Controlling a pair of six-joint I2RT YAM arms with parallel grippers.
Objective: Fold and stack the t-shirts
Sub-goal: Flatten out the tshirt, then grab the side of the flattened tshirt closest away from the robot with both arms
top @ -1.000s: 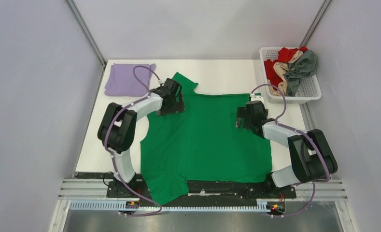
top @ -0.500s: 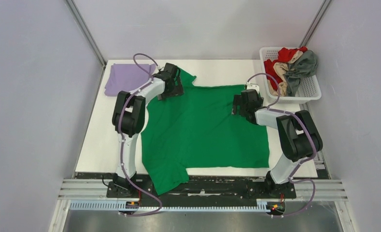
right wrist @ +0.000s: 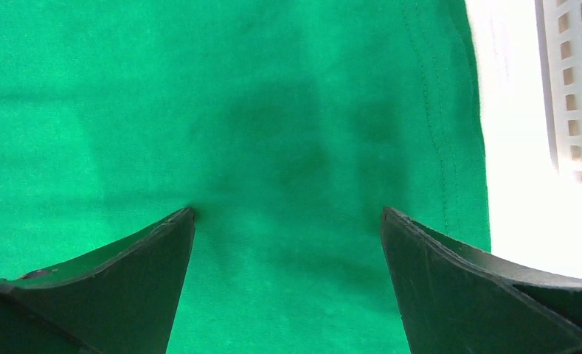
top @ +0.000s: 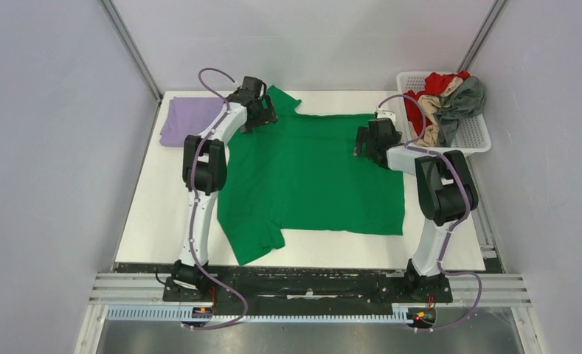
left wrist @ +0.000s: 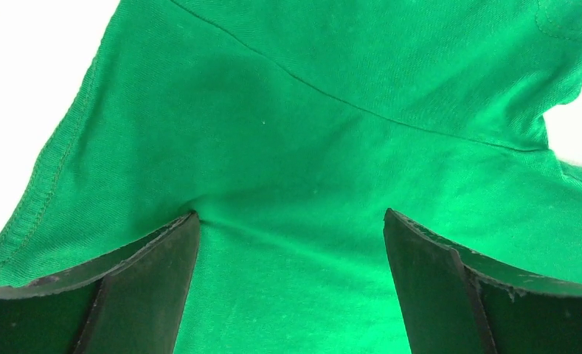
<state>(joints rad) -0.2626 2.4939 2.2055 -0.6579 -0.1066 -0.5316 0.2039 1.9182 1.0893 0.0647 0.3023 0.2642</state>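
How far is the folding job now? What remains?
Done: one lavender t-shirt lies folded at the far left corner. In hand: the green t-shirt is spread flat, not yet folded; the left gripper and right gripper are open near its far edge. Left: folding it, plus the red, beige and grey shirts heaped in the basket.

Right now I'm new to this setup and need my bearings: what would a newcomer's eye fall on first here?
The bright green t-shirt spread flat across the white table, with the left arm and right arm stretched to its far end, jaws open over the cloth. Next, a folded lavender t-shirt at the far left corner and a white basket of crumpled clothes, red, beige and grey, at the far right.
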